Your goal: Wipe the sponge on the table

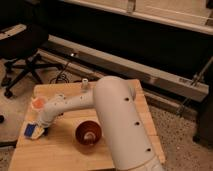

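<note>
The jaws sit at the left edge of the counter (60, 150), nearer its front-left corner than its back-left one, at the end of the white arm (112, 117) that reaches across from the right. They are closed on the sponge (32, 131), which sticks out from them toward the left edge, blue face showing with yellow beside it, low against the wood. A red bowl (88, 134) stands just right of the jaws, toward the front edge. A small orange object (37, 103) lies near the back-left corner, and a small white cylinder (85, 83) at the back edge.
</note>
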Robot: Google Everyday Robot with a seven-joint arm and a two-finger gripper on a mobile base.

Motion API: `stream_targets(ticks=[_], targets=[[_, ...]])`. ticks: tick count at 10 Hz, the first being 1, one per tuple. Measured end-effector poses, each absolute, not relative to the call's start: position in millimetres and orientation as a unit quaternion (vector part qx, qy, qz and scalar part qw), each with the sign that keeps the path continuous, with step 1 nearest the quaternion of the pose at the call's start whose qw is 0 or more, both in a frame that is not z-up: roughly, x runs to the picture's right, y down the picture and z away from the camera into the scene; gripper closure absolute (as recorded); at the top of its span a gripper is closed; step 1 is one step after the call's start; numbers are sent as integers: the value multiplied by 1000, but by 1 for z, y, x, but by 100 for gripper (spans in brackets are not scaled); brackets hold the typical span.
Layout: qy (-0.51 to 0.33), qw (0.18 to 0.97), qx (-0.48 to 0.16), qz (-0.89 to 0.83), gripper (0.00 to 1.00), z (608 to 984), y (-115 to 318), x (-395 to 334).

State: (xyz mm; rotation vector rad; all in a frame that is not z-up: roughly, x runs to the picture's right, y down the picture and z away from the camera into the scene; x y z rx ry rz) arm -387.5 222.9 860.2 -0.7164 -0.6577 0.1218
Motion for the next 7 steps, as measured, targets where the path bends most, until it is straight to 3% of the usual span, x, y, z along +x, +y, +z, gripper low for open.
stream_targets(ticks=[7], targets=[[-312,873,-354,125,89,846,243,-327]])
